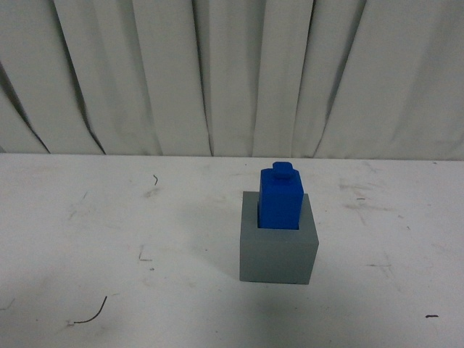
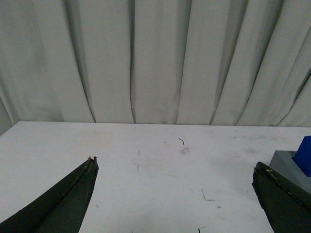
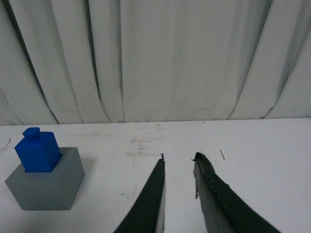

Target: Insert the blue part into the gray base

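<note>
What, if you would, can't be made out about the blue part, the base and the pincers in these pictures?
- How deep the blue part sits: its lower end is hidden inside the gray base in every view.
- Left wrist view: the part and base are cut off by the picture's edge and by a finger of the left pincer.
- Front view: neither arm shows.
- Right pincer: only the fingers show, narrowly apart and holding nothing.

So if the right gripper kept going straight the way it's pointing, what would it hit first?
Probably nothing on the table: the right gripper points at bare surface, then the curtain. The gray base and blue part sit well off to one side.
</note>
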You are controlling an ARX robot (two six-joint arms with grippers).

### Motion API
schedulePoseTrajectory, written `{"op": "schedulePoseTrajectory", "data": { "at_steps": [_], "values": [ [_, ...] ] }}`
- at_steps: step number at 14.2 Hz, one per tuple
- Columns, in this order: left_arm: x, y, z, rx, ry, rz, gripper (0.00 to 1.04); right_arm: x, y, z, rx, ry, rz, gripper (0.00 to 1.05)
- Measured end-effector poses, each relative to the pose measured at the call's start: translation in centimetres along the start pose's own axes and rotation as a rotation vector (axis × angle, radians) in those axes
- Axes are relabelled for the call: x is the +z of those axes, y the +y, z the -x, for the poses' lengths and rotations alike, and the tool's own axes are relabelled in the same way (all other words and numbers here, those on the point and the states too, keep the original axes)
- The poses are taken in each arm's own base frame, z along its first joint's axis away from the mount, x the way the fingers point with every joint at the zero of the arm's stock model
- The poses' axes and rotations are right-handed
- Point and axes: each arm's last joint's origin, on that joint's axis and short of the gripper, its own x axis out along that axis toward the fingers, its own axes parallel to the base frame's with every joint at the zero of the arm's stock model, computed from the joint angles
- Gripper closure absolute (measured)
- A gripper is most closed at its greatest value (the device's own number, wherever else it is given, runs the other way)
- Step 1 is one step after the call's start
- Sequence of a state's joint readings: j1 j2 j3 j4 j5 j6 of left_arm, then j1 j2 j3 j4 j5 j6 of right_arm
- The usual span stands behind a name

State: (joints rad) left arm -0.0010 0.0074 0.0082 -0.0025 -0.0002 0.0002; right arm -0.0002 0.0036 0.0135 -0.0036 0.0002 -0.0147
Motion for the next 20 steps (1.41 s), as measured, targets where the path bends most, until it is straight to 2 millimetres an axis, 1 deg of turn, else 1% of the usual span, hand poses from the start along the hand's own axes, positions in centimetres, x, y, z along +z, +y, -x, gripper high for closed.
{"op": "schedulePoseTrajectory", "data": {
  "at_steps": [3,8,9,10,20],
  "values": [
    [0.0,0.0,0.0,0.0,0.0,0.0,0.07,0.0,0.0,0.0,0.0,0.0,0.0,0.51],
    [0.0,0.0,0.0,0.0,0.0,0.0,0.07,0.0,0.0,0.0,0.0,0.0,0.0,0.07],
    [0.0,0.0,0.0,0.0,0.0,0.0,0.07,0.0,0.0,0.0,0.0,0.0,-0.002,0.05],
    [0.0,0.0,0.0,0.0,0.0,0.0,0.07,0.0,0.0,0.0,0.0,0.0,-0.002,0.08],
    [0.0,0.0,0.0,0.0,0.0,0.0,0.07,0.0,0.0,0.0,0.0,0.0,-0.003,0.06]
  ]
}}
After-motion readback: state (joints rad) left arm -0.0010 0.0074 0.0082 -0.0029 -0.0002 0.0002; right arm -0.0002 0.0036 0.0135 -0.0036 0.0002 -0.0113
